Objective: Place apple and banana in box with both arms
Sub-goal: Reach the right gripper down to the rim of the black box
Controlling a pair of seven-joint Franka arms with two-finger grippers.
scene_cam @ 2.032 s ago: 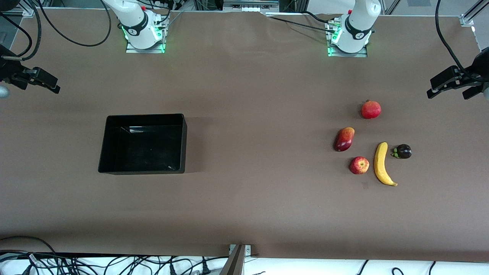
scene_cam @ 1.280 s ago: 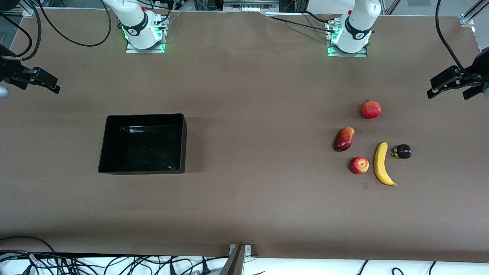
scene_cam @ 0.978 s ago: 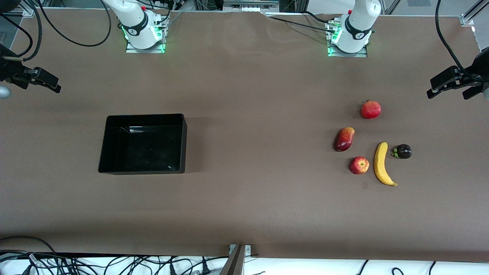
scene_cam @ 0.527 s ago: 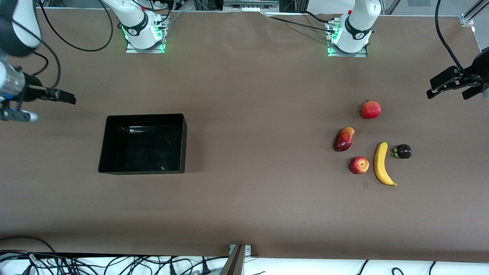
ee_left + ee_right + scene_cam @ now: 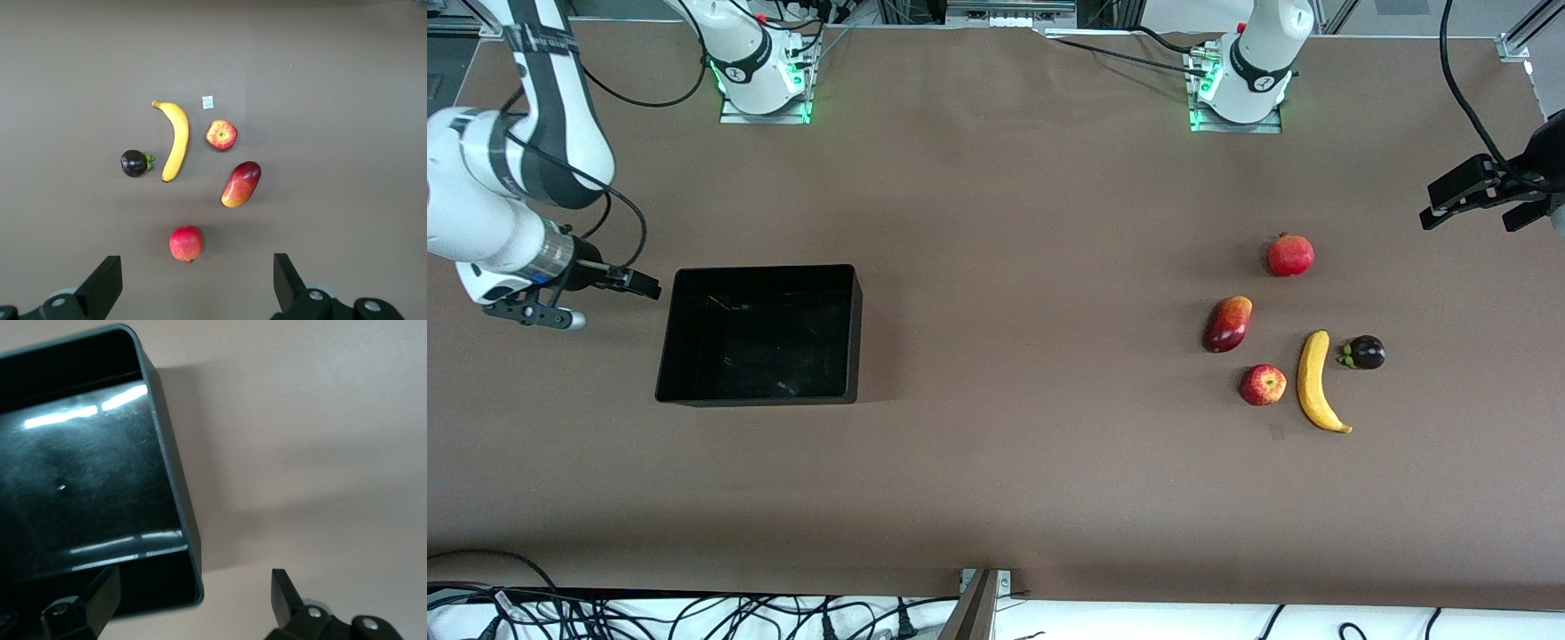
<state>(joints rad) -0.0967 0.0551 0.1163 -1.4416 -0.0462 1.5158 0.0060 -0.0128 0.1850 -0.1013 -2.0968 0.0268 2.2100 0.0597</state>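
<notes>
The right tool (image 5: 636, 284) hangs at the left of the front frame, just beside the black box's (image 5: 694, 396) edge toward the right arm's end of the counter (image 5: 996, 222), its two fingers spread with nothing between them. The left tool (image 5: 1463, 191) waits at the right edge of the frame over bare counter, fingers also spread and holding nothing.

There is one box, with nothing in it, sitting left of centre with its long sides running across the frame.

Five fruits lie in a loose cluster at the right of the frame, well apart from the box: one apple (image 5: 1263, 385), one banana (image 5: 1316, 382), one mango (image 5: 1228, 324), one pomegranate (image 5: 1290, 255) and one small dark purple fruit (image 5: 1365, 353). The banana lies with its long axis running up and down the frame, its lower tip nearest the front camera and hooked toward the left arm's end. The apple sits just beside it, not touching, dimple up. The dark fruit sits close by the banana's upper end.
</notes>
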